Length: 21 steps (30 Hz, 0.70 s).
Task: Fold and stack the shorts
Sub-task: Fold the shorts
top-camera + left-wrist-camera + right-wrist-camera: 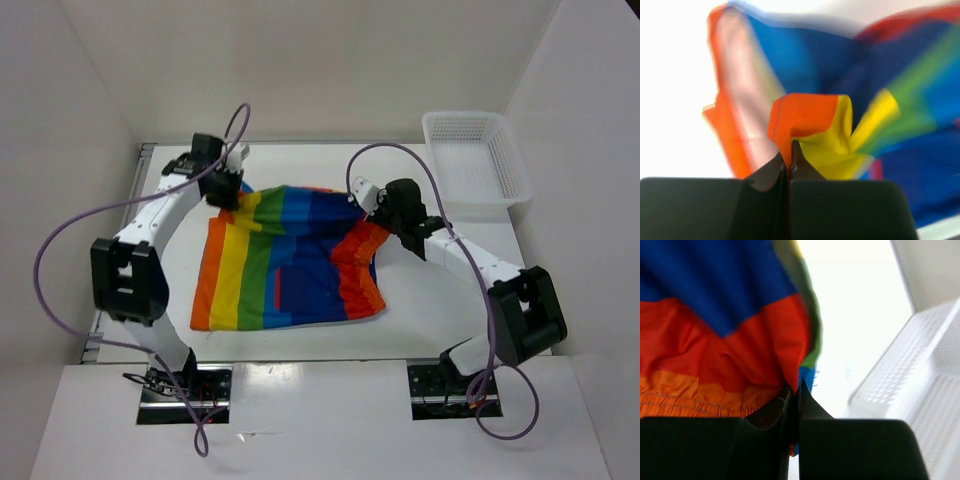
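The left gripper (229, 191) sits in the upper left of the top view, jaws pressed together on a bunched orange-and-yellow corner of the shorts (285, 262). Its wrist view shows the fold of cloth nipped right at the fingertips. The right gripper (383, 216) sits at the upper right of the cloth, likewise closed on fabric. In its wrist view the red and orange waistband part hangs from between the tips.

From both pinch points the shorts spread downward in the top view, toward the arm bases. Their far part is held up off the table (450, 322) in the middle of the frame, and only the near part lies on it. Their long axis runs left to right, from one gripper to the other, and the stripes run top to bottom. The right-hand side is already raised and rumpled, with its red-orange part doubled over the blue.

Each arm holds the far corner on its own side, so neither is the nearer one. The coming move likely turns on carrying that far edge down the frame onto the near edge. The basket (476, 152) stands well apart at the upper right, beyond the right gripper.
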Each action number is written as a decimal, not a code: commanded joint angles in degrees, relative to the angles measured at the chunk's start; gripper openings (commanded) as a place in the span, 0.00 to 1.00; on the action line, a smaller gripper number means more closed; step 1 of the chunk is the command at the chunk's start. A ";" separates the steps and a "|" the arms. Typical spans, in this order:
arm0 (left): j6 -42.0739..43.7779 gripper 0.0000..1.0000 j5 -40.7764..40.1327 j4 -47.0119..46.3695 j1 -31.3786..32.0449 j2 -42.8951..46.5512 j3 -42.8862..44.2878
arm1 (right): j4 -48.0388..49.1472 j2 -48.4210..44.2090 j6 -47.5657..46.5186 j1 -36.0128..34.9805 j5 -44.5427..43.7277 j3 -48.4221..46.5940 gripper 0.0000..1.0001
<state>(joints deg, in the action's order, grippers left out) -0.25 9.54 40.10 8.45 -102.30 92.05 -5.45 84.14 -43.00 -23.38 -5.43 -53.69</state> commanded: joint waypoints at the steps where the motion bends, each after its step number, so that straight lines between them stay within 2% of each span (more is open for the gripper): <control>1: 0.25 0.00 -16.81 -7.74 -1.41 12.17 -15.81 | -1.83 -5.73 -8.47 -1.49 3.58 0.69 0.00; 3: 0.25 0.00 -18.84 -9.67 -1.42 17.02 -25.80 | -5.70 -8.63 -10.86 -2.45 5.51 1.92 0.00; 7: 0.25 0.00 -19.13 -8.82 -1.42 28.44 -35.33 | -13.42 -14.87 -17.10 -7.37 10.69 4.63 0.00; 9: 0.25 0.14 -16.15 -4.61 -1.42 32.05 -37.20 | -20.19 -18.74 -20.01 -12.80 12.72 5.70 0.00; 12: 0.25 0.39 -8.24 2.69 -1.94 36.53 -39.84 | -25.73 -23.75 -20.01 -20.62 15.27 8.60 0.23; 13: 0.25 0.43 -8.22 3.75 -1.33 38.13 -39.84 | -26.88 -24.63 -19.32 -22.40 15.80 9.30 0.35; 15: 0.25 0.47 -6.83 8.84 -1.33 43.47 -39.76 | -31.35 -26.30 -17.47 -25.91 18.08 8.26 0.47; 16: 0.25 0.55 -3.94 10.69 -1.94 45.24 -38.62 | -33.55 -26.92 -17.47 -26.45 21.48 7.47 0.62; 19: 0.25 0.64 -1.81 16.41 -1.24 52.54 -37.29 | -38.22 -26.92 -13.61 -29.25 24.76 3.53 0.73; 21: 0.25 0.68 -5.65 13.54 -0.54 57.36 -39.57 | -36.92 -26.92 -9.24 -29.27 26.26 0.54 0.80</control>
<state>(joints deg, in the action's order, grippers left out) -0.10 3.55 51.24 7.38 -50.39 52.23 -39.11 58.41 -57.63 -51.62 15.90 -47.18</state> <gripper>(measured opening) 0.665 0.788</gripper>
